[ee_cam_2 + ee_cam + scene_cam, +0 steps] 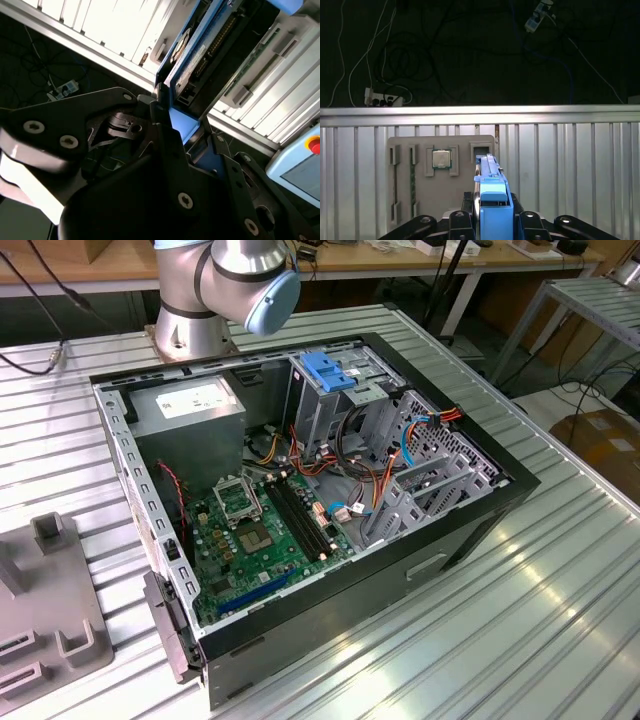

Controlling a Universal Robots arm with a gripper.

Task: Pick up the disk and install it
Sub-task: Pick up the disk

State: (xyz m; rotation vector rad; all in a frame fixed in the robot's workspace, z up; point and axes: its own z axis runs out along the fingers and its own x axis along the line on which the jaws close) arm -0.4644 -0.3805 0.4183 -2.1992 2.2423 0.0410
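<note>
The gripper (493,212) is clamped on the disk (489,167), its black fingers (461,220) pressed against either side of the blue carrier frame. In the first wrist view the disk stands on edge and reaches out from the gripper, seen thin side on. In the second wrist view the gripper (186,131) grips the same blue frame, and the disk (197,55) shows its dark metal face and a row of connector pins along one edge.

The disk is held up in the air, clear of everything beneath it. Beyond it in the first wrist view lies a grey fixture tray (445,200) on the ribbed metal worktop (570,175). A square processor chip (440,159) sits in one pocket of the tray and a memory stick (412,180) lies in a long slot beside it. Past the far edge of the worktop, cables and a power strip (382,100) lie on the dark floor.

In the exterior view the arm (225,280) stands at the far side of the worktop (500,640). Just in front of it is an open computer case (470,530). Its green motherboard (255,535) is exposed, a grey power supply box (190,410) sits in the far corner, and a bare blue bracket (325,370) stands in the drive cage. The fixture tray (50,620) rests at the exterior view's left, well apart from the case.
</note>
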